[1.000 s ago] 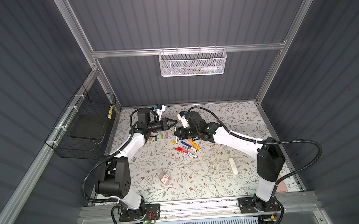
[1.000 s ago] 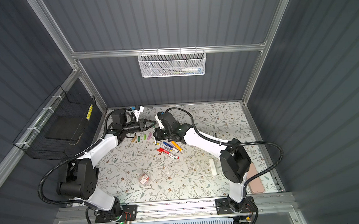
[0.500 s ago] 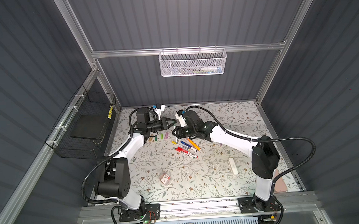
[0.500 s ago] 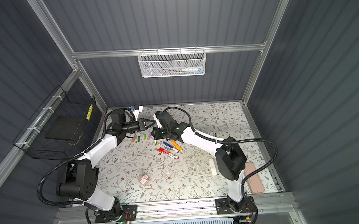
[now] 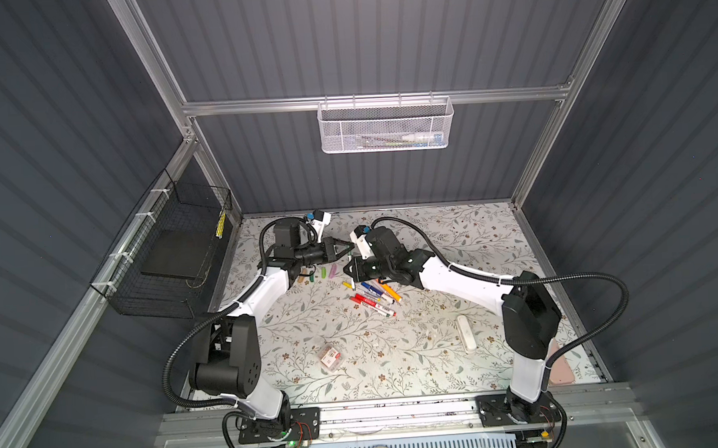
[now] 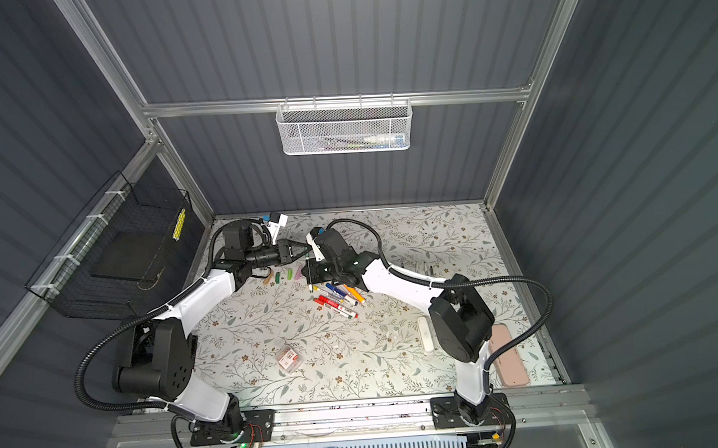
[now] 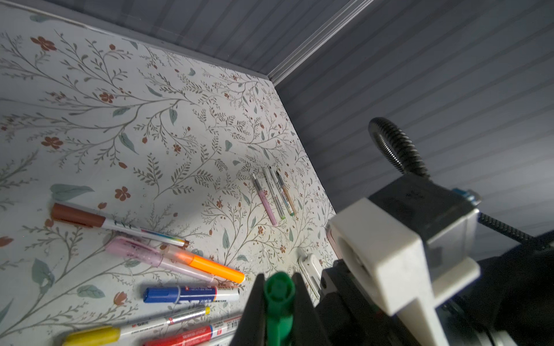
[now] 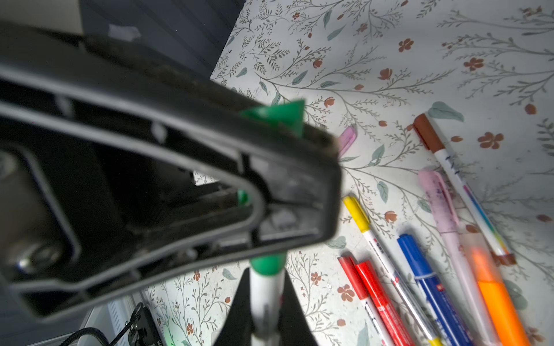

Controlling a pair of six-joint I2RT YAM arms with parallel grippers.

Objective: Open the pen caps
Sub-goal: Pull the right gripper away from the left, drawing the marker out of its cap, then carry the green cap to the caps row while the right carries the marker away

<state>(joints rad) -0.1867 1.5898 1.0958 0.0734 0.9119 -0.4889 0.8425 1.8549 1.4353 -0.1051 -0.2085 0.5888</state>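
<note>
Left gripper (image 7: 278, 279) is clamped tight on a green pen cap (image 7: 278, 308), and the right gripper (image 8: 266, 274) is pinched on that pen's white body (image 8: 265, 299). They meet in the air over the table's (image 5: 438, 354) far left part, with loose caps (image 5: 324, 272) lying beneath.

A robot test booth in a lab.
Dark grey ribbed walls (image 5: 362, 46) and silver metal bars (image 5: 377, 100) box in a table with a flowery top (image 5: 396, 356). Two white and black robot arms (image 5: 264, 291) (image 5: 464, 285) are bolted at its front edge.
</note>
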